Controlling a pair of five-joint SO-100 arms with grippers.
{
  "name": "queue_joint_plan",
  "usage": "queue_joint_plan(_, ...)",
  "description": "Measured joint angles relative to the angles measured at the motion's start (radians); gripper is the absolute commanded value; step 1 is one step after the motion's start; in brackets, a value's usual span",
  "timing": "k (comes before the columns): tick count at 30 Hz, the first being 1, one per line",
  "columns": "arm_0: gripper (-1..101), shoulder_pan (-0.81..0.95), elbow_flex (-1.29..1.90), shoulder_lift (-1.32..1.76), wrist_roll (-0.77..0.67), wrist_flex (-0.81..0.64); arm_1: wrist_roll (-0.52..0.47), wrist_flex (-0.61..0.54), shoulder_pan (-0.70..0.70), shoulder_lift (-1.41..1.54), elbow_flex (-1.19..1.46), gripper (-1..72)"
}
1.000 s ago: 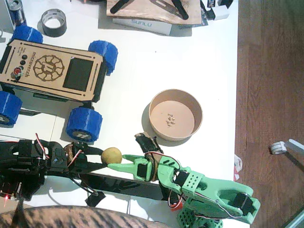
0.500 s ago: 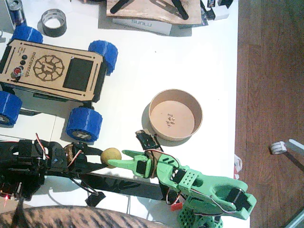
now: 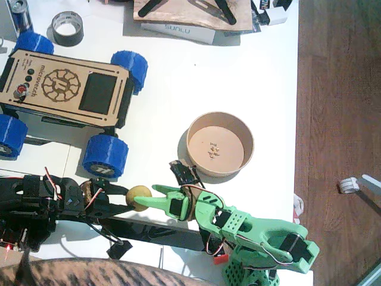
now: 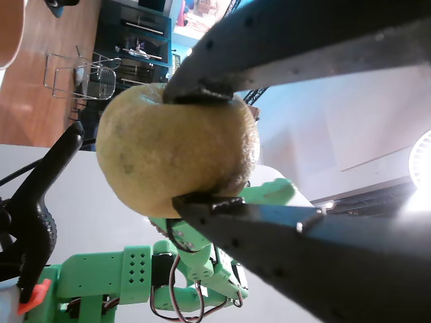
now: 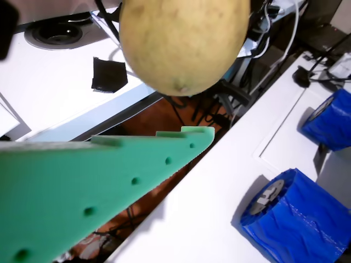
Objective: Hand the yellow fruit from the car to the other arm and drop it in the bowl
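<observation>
The yellow fruit (image 3: 139, 198) is small, round and dull yellow, its skin faintly mottled with darker specks and a small dimple at one end. It hangs above the worktop (image 3: 250, 71) near the front edge, just below the car's (image 3: 65, 89) front blue wheel (image 3: 105, 156) and well short of the bowl (image 3: 220, 143).

The left end effector (image 3: 122, 195), on the black arm, is clamped on the fruit: in a wrist view its two dark fingers (image 4: 202, 91) press the fruit (image 4: 176, 148) from opposite sides, near the widest part. The right end effector (image 3: 156, 196), on the green arm, is spread apart around the fruit's other side; in another wrist view one green finger (image 5: 109, 175) sits just under the fruit (image 5: 184, 44), and I cannot tell whether it touches yet.

By its look the fruit should be light and fairly firm, with a smooth curved skin that could roll or squirt out of a narrow pinch. The green fingers would best close across its widest girth, crosswise to the black pair and clear of them, so that the grip is square before the black pair lets go. A grip toward either end would likely slip.
</observation>
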Motion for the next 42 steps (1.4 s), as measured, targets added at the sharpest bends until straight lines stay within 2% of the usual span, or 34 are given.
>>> queue_joint_plan(2,0,0.0,0.0,0.0,0.0,0.0,-0.002,-0.005,0.0,0.0,0.0,22.6)
queue_joint_plan(4,0,-0.002,0.002,0.0,0.0,0.005,-0.018,-0.006,0.0,0.0,-0.003,5.9)
queue_joint_plan(7,0,0.003,0.003,-0.002,0.0,0.009,-0.023,-0.014,0.005,0.002,-0.026,0.2)
queue_joint_plan(21,0,0.0,0.0,0.0,0.0,0.017,-0.023,-0.015,0.011,0.0,-0.026,0.9)
queue_joint_plan(23,0,0.0,0.0,0.002,0.0,0.018,-0.023,-0.015,0.011,0.0,-0.026,12.1)
queue_joint_plan(31,0,0.008,0.0,0.002,0.0,0.018,-0.021,-0.023,0.014,-0.011,-0.026,26.2)
queue_joint_plan(36,0,0.002,0.0,0.003,0.0,0.026,0.002,-0.06,0.014,-0.025,-0.026,32.7)
queue_joint_plan(42,0,0.0,0.0,0.003,0.0,0.028,0.029,-0.061,0.011,-0.025,-0.026,33.7)
